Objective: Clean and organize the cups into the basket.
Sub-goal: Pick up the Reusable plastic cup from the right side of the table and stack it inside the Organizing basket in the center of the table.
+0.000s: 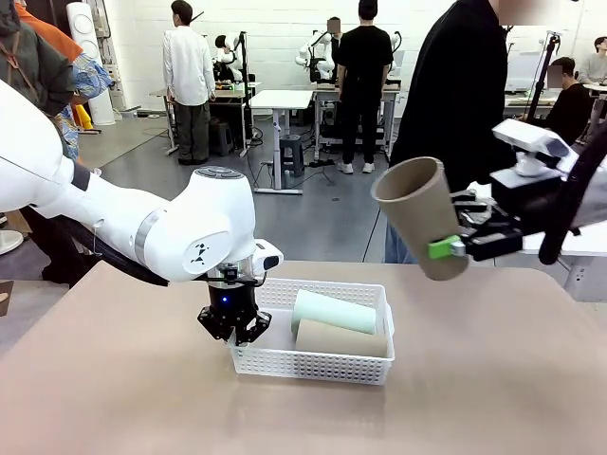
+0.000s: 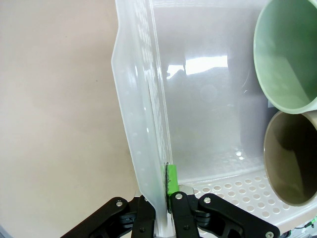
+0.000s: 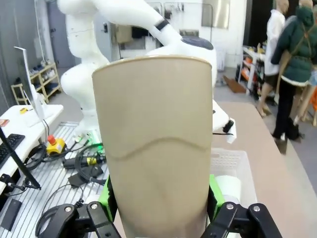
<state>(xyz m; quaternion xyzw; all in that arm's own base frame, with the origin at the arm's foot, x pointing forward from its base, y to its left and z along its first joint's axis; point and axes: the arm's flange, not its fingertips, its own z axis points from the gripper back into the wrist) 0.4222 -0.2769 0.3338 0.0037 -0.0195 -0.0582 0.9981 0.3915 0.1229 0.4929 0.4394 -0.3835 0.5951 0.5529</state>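
Item 1: L gripper [image 1: 234,327], jaws clamping shut on basket [image 1: 313,365] at its left end wall, basket sitting mid-table [image 1: 493,379].
Item 2: R gripper [image 1: 453,245], I'm gripping tan cup [image 1: 417,223] w/ jaws wide around it, in air past basket's right end.
Item 3: mint cup [image 1: 334,311] and 2nd tan cup [image 1: 340,338] lying sideways at basket's right end.
Step, I'm judging: loading. Next: lowering into free left part, avoiding L gripper.

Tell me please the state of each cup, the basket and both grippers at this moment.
Left gripper: shut on the left end wall of the basket.
Right gripper: closed around the raised tan cup.
Raised tan cup: in the air, tilted, mouth toward the robot's left.
Mint cup: lying on its side in the basket.
Second tan cup: lying on its side beside the mint cup.
Basket: on the table, holding two cups.
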